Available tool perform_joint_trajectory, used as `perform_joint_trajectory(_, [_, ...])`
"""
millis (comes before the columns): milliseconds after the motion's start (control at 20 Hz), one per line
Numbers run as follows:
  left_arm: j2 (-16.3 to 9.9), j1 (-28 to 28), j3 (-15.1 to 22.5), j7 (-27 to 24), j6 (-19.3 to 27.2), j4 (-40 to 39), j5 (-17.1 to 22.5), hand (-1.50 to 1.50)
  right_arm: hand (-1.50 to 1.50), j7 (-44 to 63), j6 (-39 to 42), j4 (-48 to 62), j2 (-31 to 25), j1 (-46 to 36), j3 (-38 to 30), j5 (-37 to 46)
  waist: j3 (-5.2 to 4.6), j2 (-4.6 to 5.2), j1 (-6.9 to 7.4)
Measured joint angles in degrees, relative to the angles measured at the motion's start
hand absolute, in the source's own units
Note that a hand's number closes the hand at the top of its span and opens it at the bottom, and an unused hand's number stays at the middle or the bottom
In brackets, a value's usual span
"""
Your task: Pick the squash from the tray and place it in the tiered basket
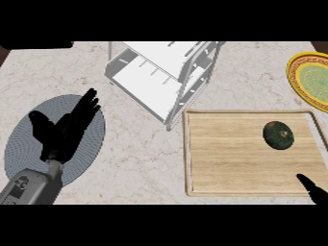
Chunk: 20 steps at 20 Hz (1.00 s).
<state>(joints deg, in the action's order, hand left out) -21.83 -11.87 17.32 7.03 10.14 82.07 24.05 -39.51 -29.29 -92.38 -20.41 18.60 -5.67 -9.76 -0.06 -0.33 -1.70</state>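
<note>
A dark green squash (278,134) lies on the upper right part of the wooden tray (223,163). The white wire tiered basket (163,72) stands at the back, just left of the tray's far corner. Only fingertips of my right hand (321,192) show at the lower right, over the tray's near right corner and well short of the squash. My left hand (63,127) rests open over a grey round mat, fingers up, holding nothing.
A grey round placemat (24,144) lies at the left under the left hand. A yellow and green plate (324,82) sits at the right edge. The counter runs up to the top of the view.
</note>
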Motion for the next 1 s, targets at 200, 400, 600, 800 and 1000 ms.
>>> perform_joint_trajectory(200, [0.6, 0.6, 0.6, 0.0, 0.2, 1.0, -0.6, 0.00, -1.50, 7.9, -7.6, -5.8, -1.7, 8.0, 2.5, 8.8, -0.22, 0.23, 0.42])
perform_joint_trajectory(400, [0.9, -0.2, 0.8, 0.3, 0.2, 1.1, -1.0, 0.00, -1.50, 18.6, -14.3, -9.9, -3.7, 15.0, 4.0, 18.1, -0.45, 0.73, 0.80])
perform_joint_trajectory(600, [0.7, -0.9, 1.0, 0.8, -0.2, 1.5, -1.3, 0.00, -1.50, 30.4, -17.6, -15.9, -4.2, 20.4, 6.8, 27.4, -0.60, 1.20, 1.94])
perform_joint_trajectory(800, [1.4, -1.5, 1.4, 1.6, -0.3, 1.9, -1.3, 0.00, -1.50, 43.5, -16.3, -21.5, -4.2, 21.9, 9.8, 36.6, -0.58, 1.50, 3.22])
perform_joint_trajectory(1000, [2.0, -2.4, 1.7, 2.0, -0.5, 1.4, -1.6, 0.00, -1.50, 57.3, -11.8, -26.8, -3.5, 20.4, 11.4, 45.9, -0.54, 1.60, 3.90])
